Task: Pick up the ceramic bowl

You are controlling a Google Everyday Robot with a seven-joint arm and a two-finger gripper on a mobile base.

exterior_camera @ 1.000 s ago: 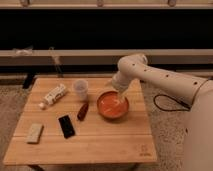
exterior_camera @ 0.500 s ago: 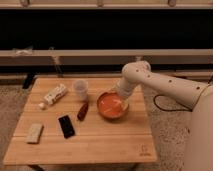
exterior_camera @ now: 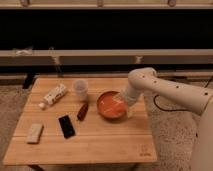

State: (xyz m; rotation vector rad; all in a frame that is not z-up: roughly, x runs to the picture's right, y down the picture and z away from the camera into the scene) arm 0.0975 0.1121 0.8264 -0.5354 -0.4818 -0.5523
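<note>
Wooden slatted table (exterior_camera: 100, 145), seen from the front and a little above. The ceramic bowl (exterior_camera: 107, 108) sits upright on the right half of the tabletop, toward the back, orange-red inside facing up, its right edge close to the table's right side. White arm (exterior_camera: 165, 90) comes in from the right, bends at a rounded joint above the table's back right corner and angles down to the bowl. Gripper (exterior_camera: 122, 101) is low over the right part of the bowl, at or just inside the rim; contact with the rim not clear. The gripper is open, not closed on anything. Bowl appears to rest on the wood. Left of the bowl, near it: a small dark red object (exterior_camera: 83, 111) lying at a slant. Behind that, a translucent plastic cup (exterior_camera: 80, 88), upright, apart from the bowl. Further left, a white bottle (exterior_camera: 54, 94) on its side, cap end pointing to the front left. Front left area: a black flat rectangle (exterior_camera: 66, 126), and beside it, nearer the left edge, a pale flat block (exterior_camera: 34, 132). All of these lie well apart from the gripper. Speckled carpet (exterior_camera: 10, 107) under the table.
</note>
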